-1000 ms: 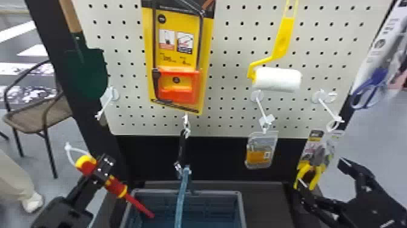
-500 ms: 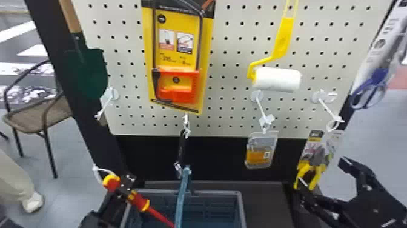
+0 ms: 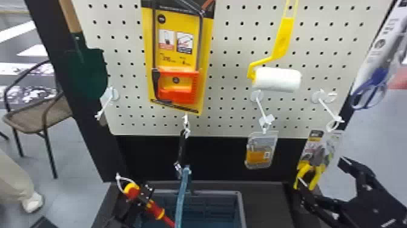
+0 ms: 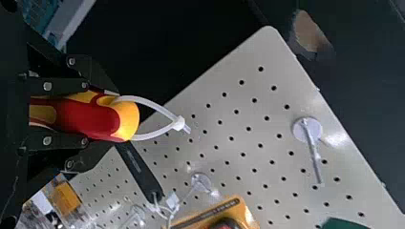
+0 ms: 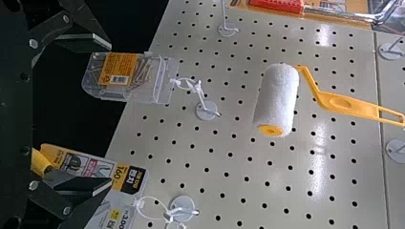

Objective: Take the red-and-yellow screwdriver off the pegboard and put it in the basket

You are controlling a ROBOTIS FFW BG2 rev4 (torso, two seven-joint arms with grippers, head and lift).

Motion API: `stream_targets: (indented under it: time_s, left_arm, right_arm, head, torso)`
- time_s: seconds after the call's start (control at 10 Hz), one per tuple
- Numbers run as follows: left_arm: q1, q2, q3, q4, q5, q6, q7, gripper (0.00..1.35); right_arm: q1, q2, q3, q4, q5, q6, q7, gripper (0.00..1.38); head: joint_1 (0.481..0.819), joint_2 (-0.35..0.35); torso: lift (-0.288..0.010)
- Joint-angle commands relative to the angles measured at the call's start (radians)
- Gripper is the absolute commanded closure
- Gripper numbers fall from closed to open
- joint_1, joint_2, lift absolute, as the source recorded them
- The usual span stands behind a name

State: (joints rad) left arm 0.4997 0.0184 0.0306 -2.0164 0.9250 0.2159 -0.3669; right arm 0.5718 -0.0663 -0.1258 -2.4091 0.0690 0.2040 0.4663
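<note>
At the left side of the basket (image 3: 240, 206), my left gripper (image 4: 113, 117) clamps the screwdriver (image 3: 156, 209) by its handle (image 4: 86, 117): likely light, rigid, best held there. My right gripper (image 5: 110, 114) stands wide.

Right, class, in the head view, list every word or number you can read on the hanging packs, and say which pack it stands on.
None reads for certain:
Saw pack: words and numbers, too small to read.
Small clear pack: label, too small to read.
Pliers pack: label, too small to read.
Scissors pack: lettering, too unclear to read.
</note>
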Motion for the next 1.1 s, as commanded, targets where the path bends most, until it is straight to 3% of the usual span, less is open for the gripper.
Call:
stream_targets:
  time_s: [0.0,0.3,1.0]
  left_arm:
    - [-0.009,0.000,-0.009,0.039,-0.023,-0.006,-0.003,1.05]
    - [-0.040,0.002,-0.031,0.133,-0.064,-0.015,-0.027,1.05]
    - [-0.082,0.009,-0.051,0.169,-0.144,0.025,-0.055,1.05]
  right_arm:
    - [0.000,-0.001,0.000,0.000,0.000,0.000,0.000,0.28]
    - [0.000,-0.001,0.000,0.000,-0.002,-0.002,0.002,0.28]
    - [0.002,-0.001,0.000,0.003,-0.003,-0.002,0.003,0.28]
  head:
    - [0.549,0.000]
    - [0.549,0.000]
    - [0.549,0.000]
  torso:
    - [-0.100]
    - [-0.100]
    - [-0.100]
